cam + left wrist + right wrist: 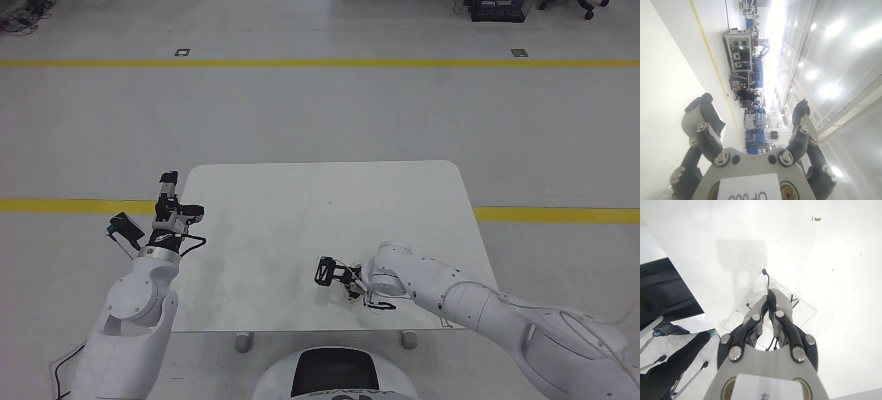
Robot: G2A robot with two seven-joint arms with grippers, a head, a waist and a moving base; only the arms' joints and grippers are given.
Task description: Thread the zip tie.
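Observation:
My right gripper (768,294) is shut on a thin black zip tie (769,281). The tie's strap rises from between the pads and ends in a small square head. Just below it stands a clear plastic holder (804,308) on the white table (320,200), with other black zip ties (795,300) inside. In the top view the right gripper (325,272) sits low over the table near its front edge. My left gripper (753,102) is open and holds nothing, pointing level into the room. Seen from above, the left gripper (180,197) is raised by the table's left edge.
The table's front edge (687,291) runs close beside the right gripper, with black shapes and thin metal rods beyond it. The middle and far part of the tabletop is bare white surface.

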